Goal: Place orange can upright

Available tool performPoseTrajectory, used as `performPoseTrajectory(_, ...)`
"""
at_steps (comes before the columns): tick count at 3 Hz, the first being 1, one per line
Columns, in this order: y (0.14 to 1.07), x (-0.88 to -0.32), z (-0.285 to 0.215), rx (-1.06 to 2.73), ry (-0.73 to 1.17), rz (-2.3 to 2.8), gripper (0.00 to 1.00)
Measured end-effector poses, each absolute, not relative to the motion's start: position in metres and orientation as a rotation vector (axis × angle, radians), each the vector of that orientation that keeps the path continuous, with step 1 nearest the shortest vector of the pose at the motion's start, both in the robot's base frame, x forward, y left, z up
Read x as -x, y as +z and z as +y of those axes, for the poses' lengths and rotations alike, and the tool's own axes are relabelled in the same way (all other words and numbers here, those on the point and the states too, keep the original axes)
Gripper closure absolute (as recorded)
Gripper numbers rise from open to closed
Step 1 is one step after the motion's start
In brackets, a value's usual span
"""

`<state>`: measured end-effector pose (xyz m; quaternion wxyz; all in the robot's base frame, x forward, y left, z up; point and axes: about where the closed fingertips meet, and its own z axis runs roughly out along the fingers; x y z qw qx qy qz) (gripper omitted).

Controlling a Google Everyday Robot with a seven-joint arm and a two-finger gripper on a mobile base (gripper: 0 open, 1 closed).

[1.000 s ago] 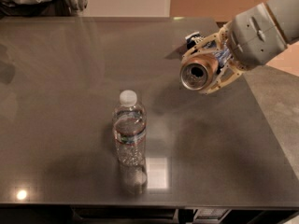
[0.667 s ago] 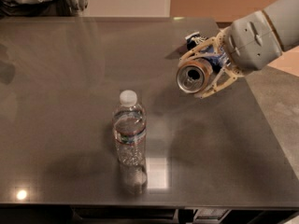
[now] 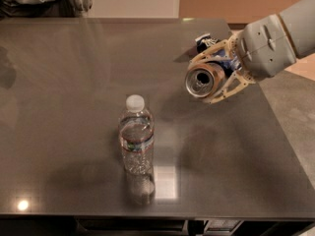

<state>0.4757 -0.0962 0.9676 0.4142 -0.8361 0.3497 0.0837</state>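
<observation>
Clamped between the pale two-finger jaws, which are closed snugly on its sides: a small orange-brown metal drink can, tipped over with its silver opened end facing away from the wrist, apparently clear above the dark grey stone-like counter; best to roll the wrist until the can's axis stands vertical before descending; lower slowly onto bare counter just beneath the jaws; let the base sit flat before easing the jaws apart, then lift straight up to avoid nudging it over; keep away from the clear plastic water bottle with white cap, upright and well apart from the jaws; counted: one can, one bottle, one dark blue and white snack bag just behind the jaws, partly hidden.
</observation>
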Motion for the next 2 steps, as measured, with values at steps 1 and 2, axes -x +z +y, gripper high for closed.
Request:
performPoseTrajectory(1, 0.9689, -0.4760, -0.0987, 2.005, 0.191, 1.012, 1.00)
performPoseTrajectory(2, 0.9654, -0.4799, -0.1040, 1.892, 0.195, 1.144, 1.00)
